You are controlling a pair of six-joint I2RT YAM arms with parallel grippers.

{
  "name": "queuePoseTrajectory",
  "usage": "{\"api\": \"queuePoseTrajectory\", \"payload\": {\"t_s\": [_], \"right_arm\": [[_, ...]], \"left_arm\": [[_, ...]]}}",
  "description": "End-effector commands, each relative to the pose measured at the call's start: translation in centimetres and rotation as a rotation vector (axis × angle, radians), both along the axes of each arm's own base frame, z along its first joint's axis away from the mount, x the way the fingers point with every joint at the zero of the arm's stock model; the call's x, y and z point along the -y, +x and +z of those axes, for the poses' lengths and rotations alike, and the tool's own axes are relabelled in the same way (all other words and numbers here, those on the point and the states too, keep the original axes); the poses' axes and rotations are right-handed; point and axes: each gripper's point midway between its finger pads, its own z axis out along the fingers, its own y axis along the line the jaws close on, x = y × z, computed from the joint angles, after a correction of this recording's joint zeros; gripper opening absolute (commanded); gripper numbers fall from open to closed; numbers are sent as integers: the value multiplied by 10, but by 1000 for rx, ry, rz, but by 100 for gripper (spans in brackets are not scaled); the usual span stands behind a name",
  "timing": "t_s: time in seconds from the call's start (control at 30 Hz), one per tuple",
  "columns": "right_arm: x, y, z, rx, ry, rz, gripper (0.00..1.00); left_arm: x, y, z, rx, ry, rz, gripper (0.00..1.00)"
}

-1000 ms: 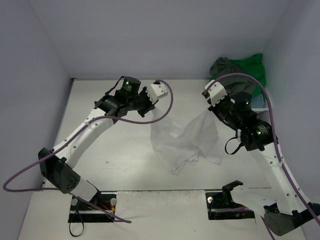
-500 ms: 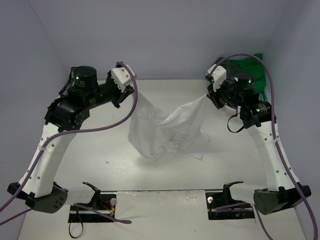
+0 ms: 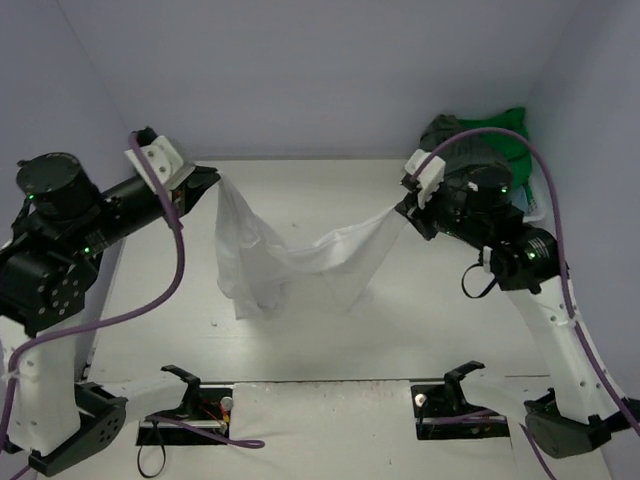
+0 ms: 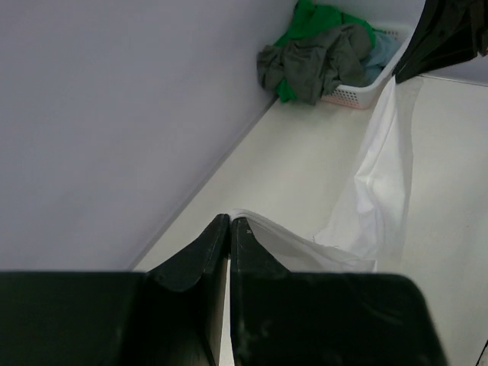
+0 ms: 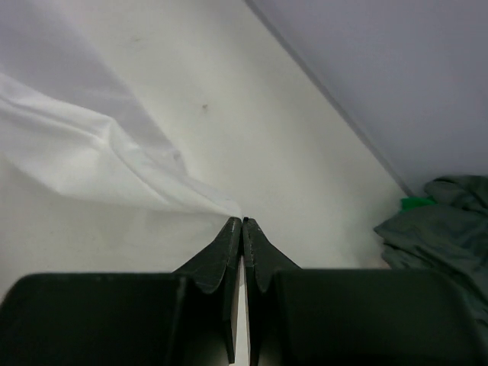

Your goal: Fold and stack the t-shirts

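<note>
Top external view: the white t-shirt (image 3: 300,255) hangs as a sagging band between the two arms, above the middle of the worktop (image 3: 300,345) and nearer its far edge. The left pincer (image 3: 210,178) is closed on one upper edge of the cloth and the right pincer (image 3: 403,210) is closed on the opposite end; both wrist views show the jaws pressed together with only a thin fold of fabric between the tips. Below the left grip the cloth drops in a bunched, twisted column whose lowest folds appear to reach the worktop.

The dark grey-olive shirt (image 4: 316,65), green shirt (image 4: 316,17) and light blue shirt (image 4: 379,47) lie heaped in the basket (image 4: 358,95) at the far right corner, just behind the right arm.

Judged risks: each grip holds very little cloth, so further tension could pull an edge free. Lowering the shirt while it is twisted would trap creases. A backward swing of the right arm could snag the heap.
</note>
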Motion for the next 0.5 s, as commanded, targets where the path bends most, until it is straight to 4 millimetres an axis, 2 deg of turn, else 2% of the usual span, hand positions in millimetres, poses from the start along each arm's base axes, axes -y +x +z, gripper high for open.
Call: {"api": "queuePoseTrajectory", "payload": {"t_s": [0.0, 0.2, 0.33, 0.47], "right_arm": [[20, -7, 70, 194, 86, -47, 0], [26, -33, 113, 252, 195, -26, 0], [24, -43, 124, 252, 237, 0, 0], [31, -32, 121, 271, 200, -49, 0]], "left_arm": [[-12, -32, 29, 91, -52, -19, 0], [-26, -69, 45, 143, -98, -30, 0], [-32, -89, 55, 174, -128, -35, 0], [-35, -101, 63, 203, -153, -38, 0]]}}
